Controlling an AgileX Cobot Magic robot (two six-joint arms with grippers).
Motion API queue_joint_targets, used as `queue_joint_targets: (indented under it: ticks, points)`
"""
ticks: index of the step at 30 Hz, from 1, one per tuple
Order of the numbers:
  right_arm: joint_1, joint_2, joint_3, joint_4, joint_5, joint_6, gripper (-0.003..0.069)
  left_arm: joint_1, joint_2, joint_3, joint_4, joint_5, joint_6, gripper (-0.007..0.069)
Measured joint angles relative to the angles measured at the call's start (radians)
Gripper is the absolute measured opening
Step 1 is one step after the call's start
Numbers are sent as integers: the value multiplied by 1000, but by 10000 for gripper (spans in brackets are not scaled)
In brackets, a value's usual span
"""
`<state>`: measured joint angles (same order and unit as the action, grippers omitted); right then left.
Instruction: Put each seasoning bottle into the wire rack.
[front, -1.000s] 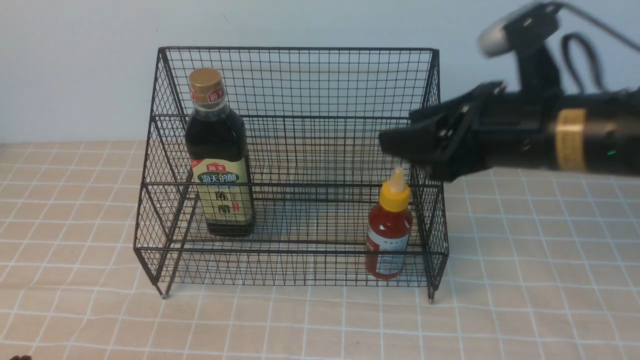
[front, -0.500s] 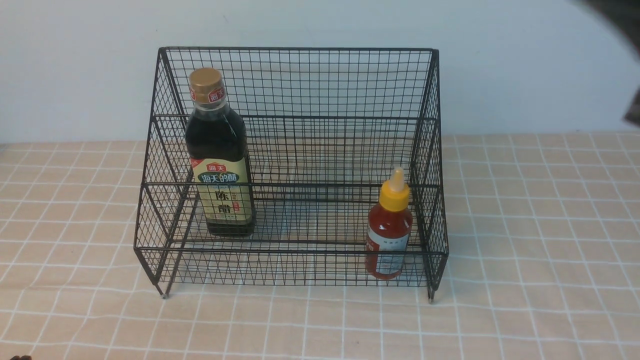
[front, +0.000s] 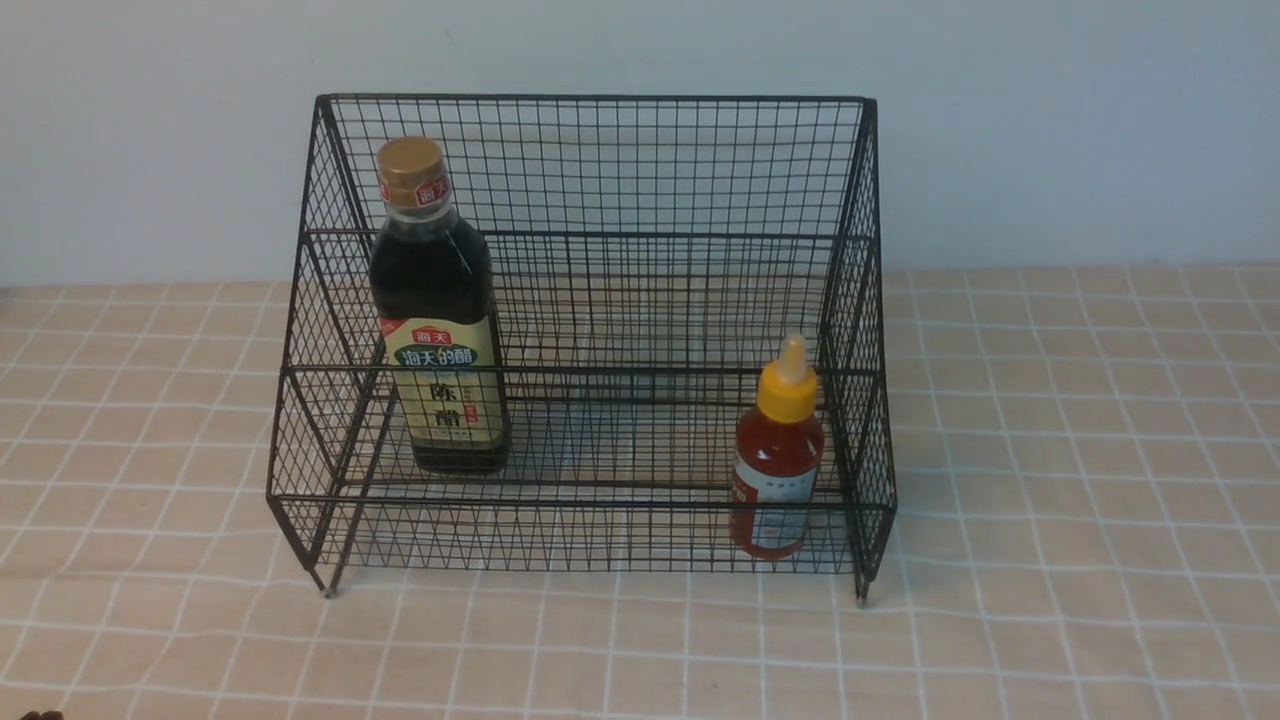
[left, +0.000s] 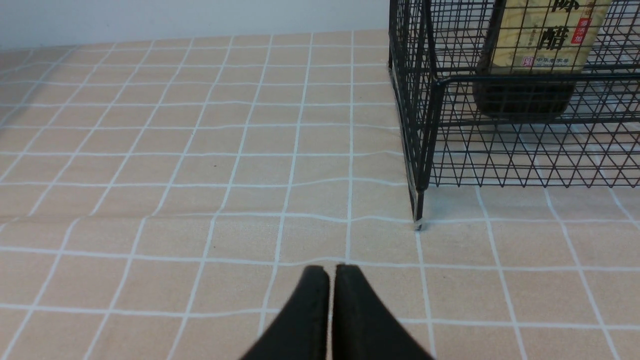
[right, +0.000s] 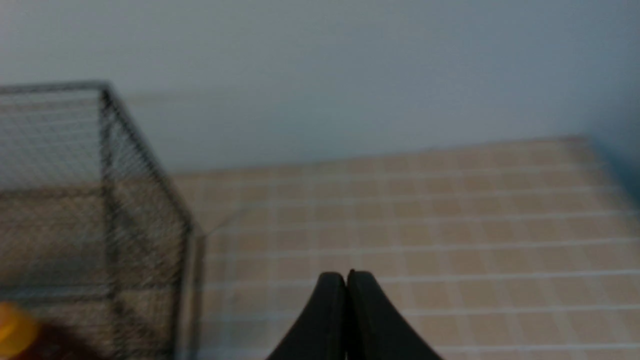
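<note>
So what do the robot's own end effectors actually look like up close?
Only the tips show, in the wrist views. The left end effector has two matte black, smooth fingers tapering to rounded points. The right end effector looks identical, though blurred. No cables, markings or arm segments are visible.

The right arm, which had reached in over the red sauce bottle (front: 779, 470) at the right end of the wire rack (front: 600, 160), pulled away from the rack and left the front view entirely. The right gripper (right: 346, 280) went from spread wide to closed, holding nothing.
</note>
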<state>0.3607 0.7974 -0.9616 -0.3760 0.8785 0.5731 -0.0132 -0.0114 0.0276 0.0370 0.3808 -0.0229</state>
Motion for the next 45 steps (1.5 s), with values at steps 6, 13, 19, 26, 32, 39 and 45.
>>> queue_joint_targets:
  ticks: [6, 13, 19, 26, 32, 39, 45]
  points:
    - [0, -2, 1, 440, -183, -386, -12, 0, 0, 0, 0, 0, 0, -3]
    - [0, -11, 1, 663, -216, -515, -12, 0, 0, 0, 0, 0, 0, -3]
    - [0, -11, 1, 638, -230, -605, -12, 0, 0, 0, 0, 0, 0, -3]
    - [-41, -47, 61, 426, -300, -704, -12, 0, 0, 0, 0, 0, 0, -3]
    - [-182, -232, 273, 332, -332, -707, -12, 0, 0, 0, 0, 0, 0, -3]
    - [-279, -499, 614, 334, -349, -693, -12, 0, 0, 0, 0, 0, 0, -3]
    - [-336, -715, 873, 356, -417, -637, -12, 0, 0, 0, 0, 0, 0, -3]
